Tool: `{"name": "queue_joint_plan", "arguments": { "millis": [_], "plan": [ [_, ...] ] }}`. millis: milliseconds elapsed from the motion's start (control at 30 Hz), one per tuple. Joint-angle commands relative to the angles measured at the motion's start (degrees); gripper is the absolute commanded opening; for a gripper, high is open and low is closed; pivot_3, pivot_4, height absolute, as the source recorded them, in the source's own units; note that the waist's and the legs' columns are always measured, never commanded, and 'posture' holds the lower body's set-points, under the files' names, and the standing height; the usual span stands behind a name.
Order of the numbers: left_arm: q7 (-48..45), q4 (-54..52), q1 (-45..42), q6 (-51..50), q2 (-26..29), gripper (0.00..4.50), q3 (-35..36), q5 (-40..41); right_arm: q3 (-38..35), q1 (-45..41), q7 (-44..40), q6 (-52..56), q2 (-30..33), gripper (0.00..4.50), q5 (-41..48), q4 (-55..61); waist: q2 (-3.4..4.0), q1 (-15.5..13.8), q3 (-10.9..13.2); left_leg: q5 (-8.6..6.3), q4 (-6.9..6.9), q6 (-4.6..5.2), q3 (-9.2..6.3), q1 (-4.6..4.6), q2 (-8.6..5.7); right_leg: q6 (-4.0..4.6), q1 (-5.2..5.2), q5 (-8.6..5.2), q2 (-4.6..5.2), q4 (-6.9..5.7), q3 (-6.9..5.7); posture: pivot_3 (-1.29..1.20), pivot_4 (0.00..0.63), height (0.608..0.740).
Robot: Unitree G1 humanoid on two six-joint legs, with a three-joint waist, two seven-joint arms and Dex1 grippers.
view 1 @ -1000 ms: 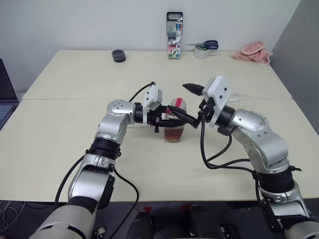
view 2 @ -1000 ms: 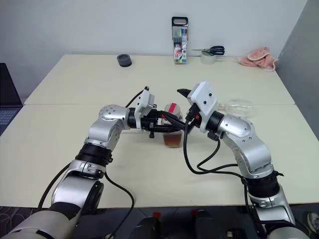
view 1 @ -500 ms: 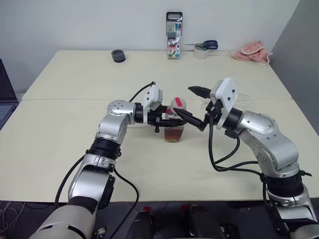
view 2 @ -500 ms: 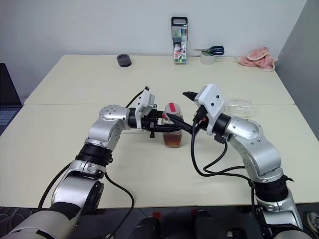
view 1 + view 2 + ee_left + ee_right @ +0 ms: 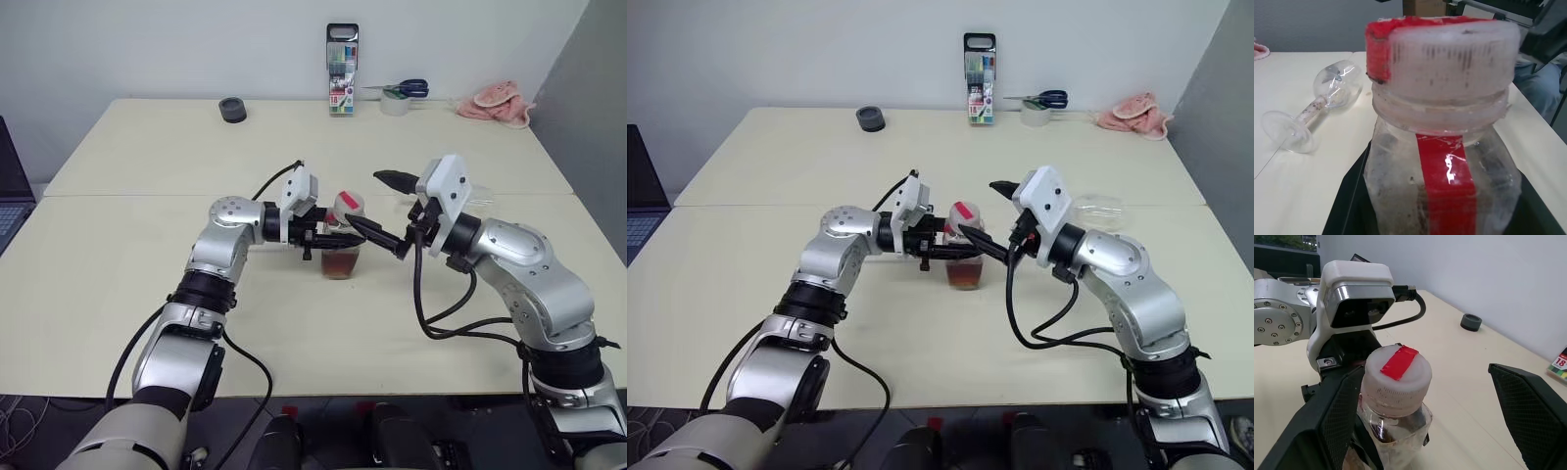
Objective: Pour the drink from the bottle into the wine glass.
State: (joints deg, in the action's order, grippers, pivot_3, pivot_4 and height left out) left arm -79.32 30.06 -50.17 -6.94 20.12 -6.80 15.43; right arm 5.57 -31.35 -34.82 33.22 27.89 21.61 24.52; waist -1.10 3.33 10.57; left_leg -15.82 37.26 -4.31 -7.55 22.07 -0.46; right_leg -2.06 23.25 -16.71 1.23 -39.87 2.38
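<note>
The bottle (image 5: 341, 245) stands upright at mid-table, clear plastic with a red stripe and a red-and-white cap (image 5: 1397, 369). The amber drink (image 5: 340, 264) fills its lower part. My left gripper (image 5: 331, 238) reaches in from the left and is shut on the bottle's body. My right gripper (image 5: 365, 201) is open at cap height on the bottle's right side. In the right wrist view the cap sits between its two fingers, close to one of them. The wine glass (image 5: 1327, 98) lies on its side on the table, empty, beyond my right wrist (image 5: 1095, 209).
Along the back edge stand a marker-pen case (image 5: 343, 57), scissors on a tape roll (image 5: 398, 94), a pink cloth (image 5: 500, 103) and a small black ring (image 5: 233, 109). A laptop (image 5: 8, 191) shows at the far left.
My right forearm has swung slightly outward to the right, its gripper still open by the cap. The left gripper and the bottle have not moved.
</note>
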Motion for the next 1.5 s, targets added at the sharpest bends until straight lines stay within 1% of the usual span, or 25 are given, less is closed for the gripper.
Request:
{"name": "queue_joint_plan", "arguments": {
  "millis": [33,333,800,1133,1400,1500],
  "plan": [
    [-1.0,-1.7,-0.3,1.1,0.2,1.71,0.6,1.1,-3.8,0.1,1.5,0.0,1.1,4.31,-0.4,0.0,0.00,0.0,0.0,0.00,0.00,0.00,0.00,0.00,0.00,0.00,0.00,0.00,0.00,0.00,0.00,0.00,0.150,0.740],
    [-1.0,-1.7,-0.1,1.3,0.2,1.71,0.7,0.9,-4.1,0.2,1.0,-0.1,1.4,4.31,0.0,0.2,0.00,0.0,0.0,0.00,0.00,0.00,0.01,0.00,0.00,0.00,0.00,0.00,0.00,0.00,0.00,0.00,0.150,0.740],
    [-0.4,-1.3,-0.3,1.7,0.0,1.71,0.8,0.8,-3.7,0.7,-0.8,2.2,1.3,4.31,3.8,4.0,0.00,0.0,0.0,0.00,0.00,0.01,0.00,0.00,0.00,0.00,0.00,0.00,0.00,0.00,0.00,0.00,0.150,0.740],
    [-0.2,-1.5,-0.2,1.5,0.0,1.71,0.9,0.9,-3.7,0.9,-1.0,2.3,1.9,4.31,4.0,3.7,0.00,0.0,0.0,-0.01,0.00,0.02,0.00,0.00,0.00,0.00,0.00,0.00,0.00,0.00,0.00,0.00,0.150,0.740],
    [-0.2,-1.5,-0.4,1.1,0.1,1.71,1.2,1.2,-6.3,1.2,-4.8,5.4,5.0,4.31,10.2,6.1,0.00,0.0,0.0,-0.01,0.00,0.02,0.00,0.00,0.00,0.00,0.00,0.00,0.00,0.00,0.00,0.00,0.150,0.740],
    [-0.2,-1.7,-0.2,1.0,0.1,1.71,1.3,1.3,-6.4,1.1,-5.1,5.4,5.5,4.31,10.8,6.1,0.00,0.0,0.0,-0.01,0.00,0.03,0.01,0.00,0.00,0.00,0.00,0.00,0.00,0.00,0.00,0.00,0.150,0.740]
  ]
}}
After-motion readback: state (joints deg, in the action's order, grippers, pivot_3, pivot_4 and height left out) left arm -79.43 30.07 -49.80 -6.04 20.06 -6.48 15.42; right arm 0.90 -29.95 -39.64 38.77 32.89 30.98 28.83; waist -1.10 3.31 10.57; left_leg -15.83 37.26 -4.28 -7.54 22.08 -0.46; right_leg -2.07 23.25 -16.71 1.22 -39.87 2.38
